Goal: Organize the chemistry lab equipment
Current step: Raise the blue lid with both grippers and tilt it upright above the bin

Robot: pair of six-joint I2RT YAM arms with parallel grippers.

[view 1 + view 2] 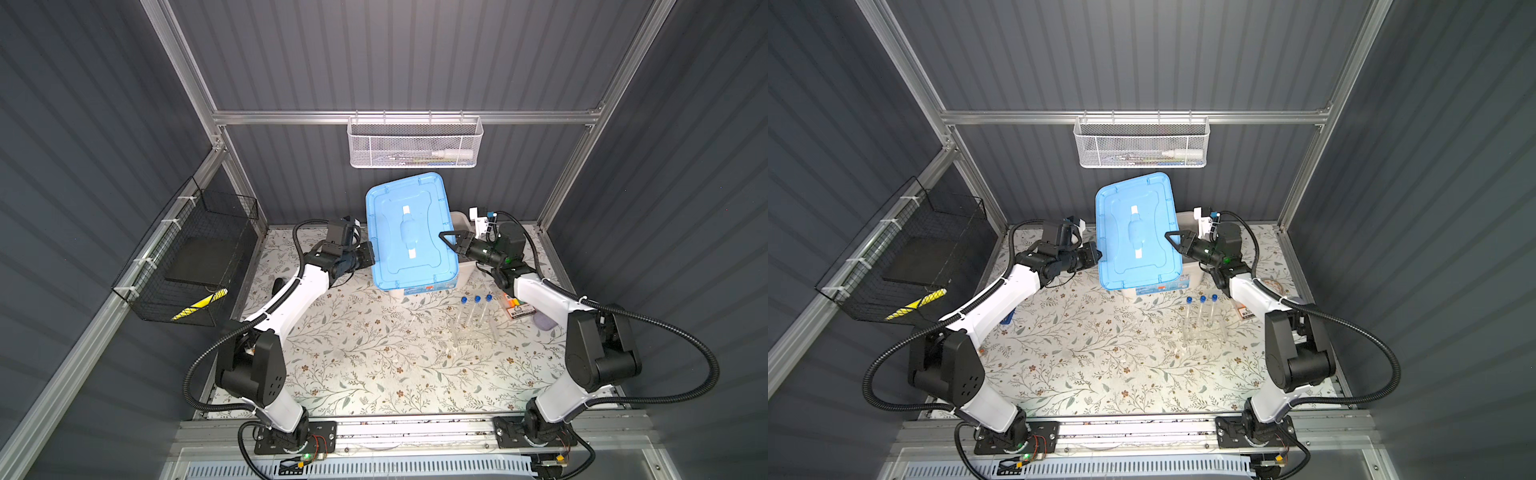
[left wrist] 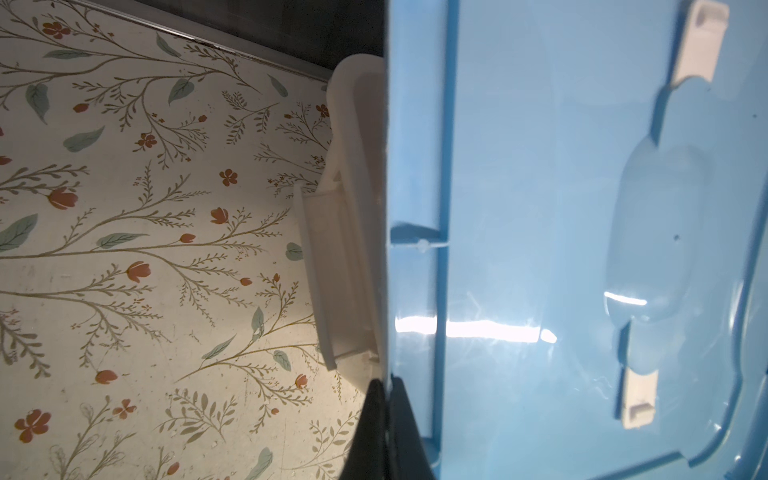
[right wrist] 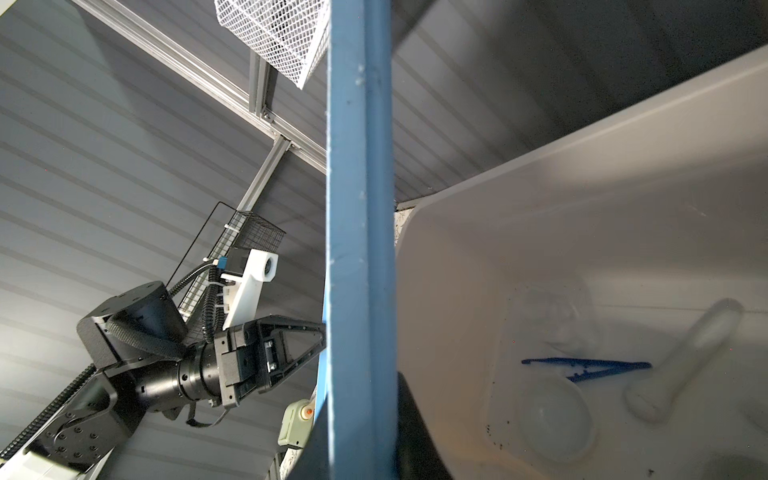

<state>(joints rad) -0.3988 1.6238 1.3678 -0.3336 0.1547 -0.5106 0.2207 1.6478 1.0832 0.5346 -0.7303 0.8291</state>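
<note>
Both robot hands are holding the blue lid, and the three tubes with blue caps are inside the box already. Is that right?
Not quite. The three tubes are not in the box. They stand in the clear rack on the table, as both top views show. The left hand and right hand do hold the blue lid.

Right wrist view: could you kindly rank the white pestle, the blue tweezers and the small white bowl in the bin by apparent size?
1. white pestle, longest and thick.
2. small white bowl, near the pestle in area, so unsure.
3. blue tweezers, long but thin.
</note>
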